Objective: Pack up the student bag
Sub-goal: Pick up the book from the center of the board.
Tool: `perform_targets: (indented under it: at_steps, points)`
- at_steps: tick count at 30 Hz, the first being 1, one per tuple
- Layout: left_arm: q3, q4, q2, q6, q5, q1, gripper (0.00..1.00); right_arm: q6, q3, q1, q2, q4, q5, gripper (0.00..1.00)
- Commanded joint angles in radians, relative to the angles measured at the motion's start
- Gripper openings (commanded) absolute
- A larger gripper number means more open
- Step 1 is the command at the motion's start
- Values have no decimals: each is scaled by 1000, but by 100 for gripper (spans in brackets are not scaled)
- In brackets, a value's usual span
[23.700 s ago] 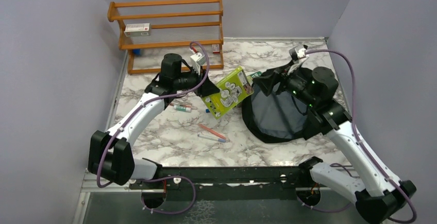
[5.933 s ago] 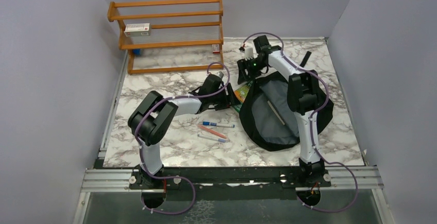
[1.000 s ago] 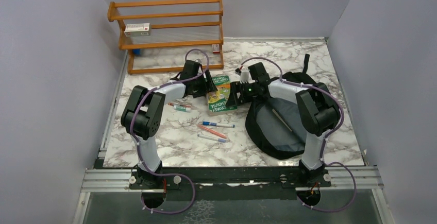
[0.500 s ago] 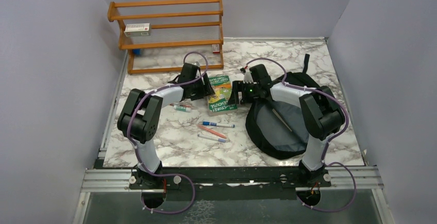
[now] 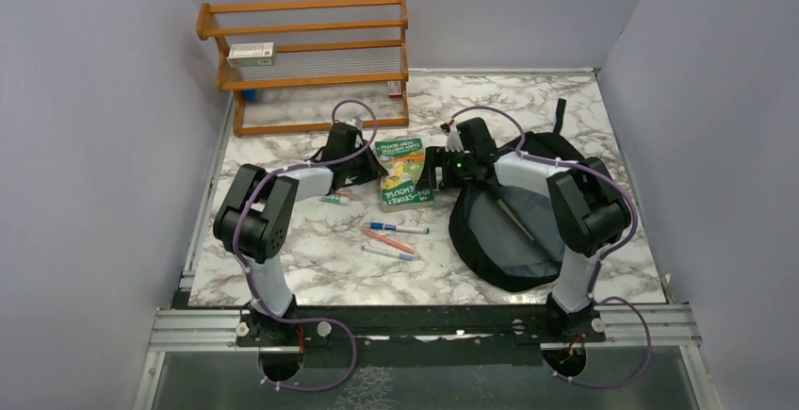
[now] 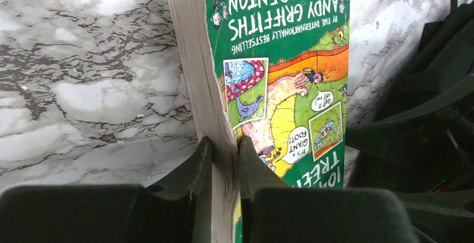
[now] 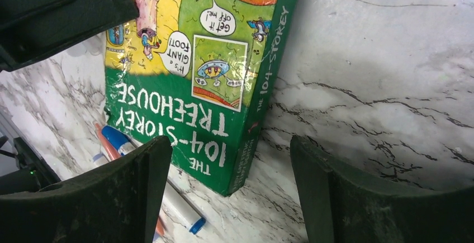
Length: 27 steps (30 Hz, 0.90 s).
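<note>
Left wrist: left jaws nearly shut beside book (image 6: 279, 58) page edge

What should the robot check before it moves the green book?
1. Grip: left gripper nearly shut beside the green book at its page edge, not holding it: not ok.
2. Free hand: right gripper open, holding nothing: ok.
3. Target: student bag open, grey inside showing: ok.
4. Book lifted clear of the table: not ok.
5. All packed: not ok, the pens lie on the table.
</note>
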Motion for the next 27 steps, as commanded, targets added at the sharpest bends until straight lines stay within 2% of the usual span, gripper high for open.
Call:
perform_targets:
  at_steps: [1, 3, 7, 13, 19, 27]
  points:
    - [-100, -81, 76, 0, 5, -5, 7, 31, -30, -2, -2, 33, 62, 84]
    - [-120, -64, 78, -13, 11, 3, 0, 52, -22, -5, 5, 51, 55, 85]
    - [-165, -9, 84, -50, 55, 30, 0, 118, 6, -7, 30, 73, 30, 86]
    - [-183, -7, 87, -61, 41, 42, 0, 287, 30, -10, 88, 80, 16, 86]
    - [-183, -13, 90, -62, 32, 45, 0, 424, -1, -11, 148, 212, -113, 83]
    - [-173, -1, 101, -56, 58, 41, 0, 567, -41, -12, 216, 448, -294, 74]
